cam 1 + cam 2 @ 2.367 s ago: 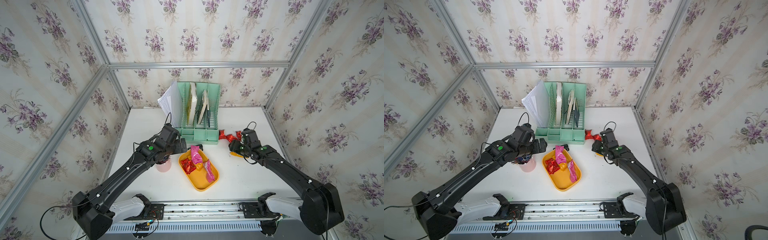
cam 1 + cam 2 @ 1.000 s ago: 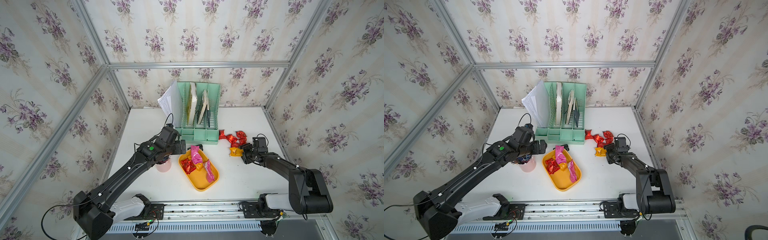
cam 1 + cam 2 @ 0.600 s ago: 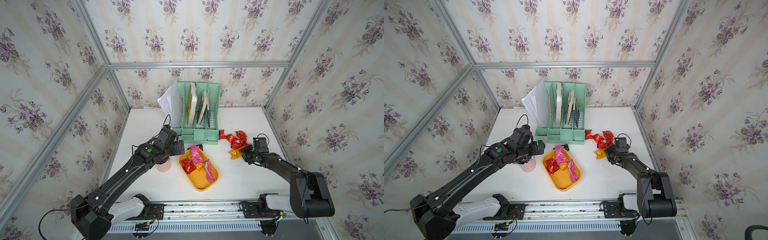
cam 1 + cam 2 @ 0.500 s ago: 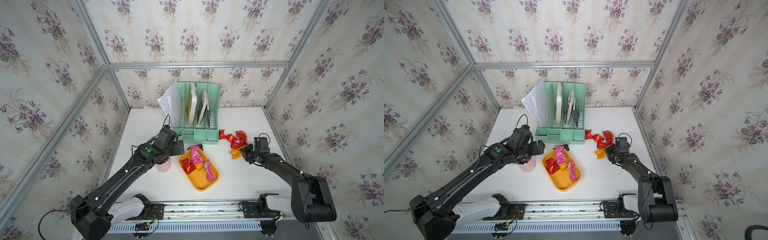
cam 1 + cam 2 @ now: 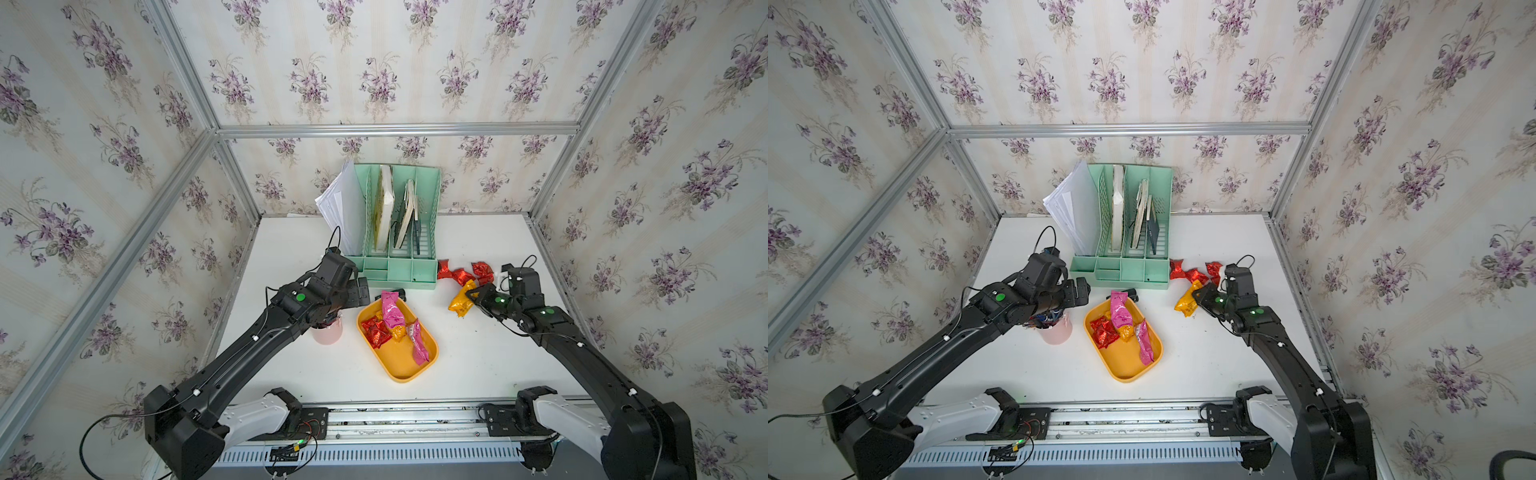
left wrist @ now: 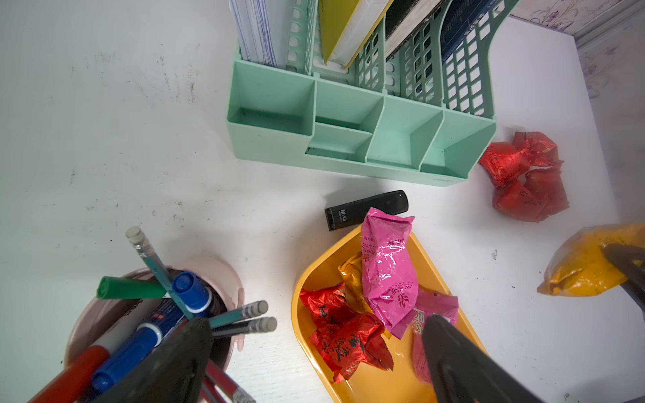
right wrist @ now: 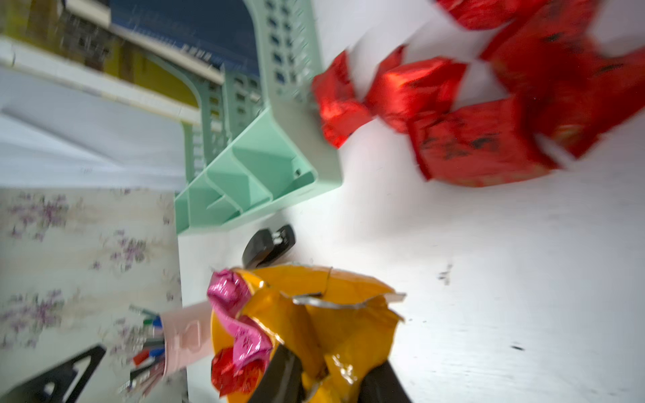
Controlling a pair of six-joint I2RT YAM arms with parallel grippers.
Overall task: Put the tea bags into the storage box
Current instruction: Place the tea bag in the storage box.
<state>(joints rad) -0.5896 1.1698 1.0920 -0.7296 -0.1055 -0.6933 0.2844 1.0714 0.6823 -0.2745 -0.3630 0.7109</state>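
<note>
Right gripper (image 5: pixel 473 296): squeezed almost closed on one end of the orange tea bag (image 5: pixel 459 302).
Orange tea bag: it sticks out past the jaws, near the red pile and well apart from the storage box (image 5: pixel 432 359).
Left gripper (image 6: pixel 316 322): jaws spread wide with nothing in them, hanging over the pen cup (image 6: pixel 223 279) and the near end of the box.
Red tea bags (image 5: pixel 462 275): a small bunch on the white table, just beside the green file holder (image 5: pixel 395 274).
Already in the box: two pink tea bags (image 5: pixel 390 313), some red ones and a bit of orange foil.
How a bag will feel: I think it is very light, soft and crinkly. The foil is shiny, so it may slip. It bends and flops instead of staying stiff.
Will it break: not like glass, but a hard squeeze could crush or tear it.
Where to grab: the flat sealed end, or across the puffy middle with a gentle pinch.
Not sure: the right wrist view is smeared, so I can't tell how deep the pinch goes.
</note>
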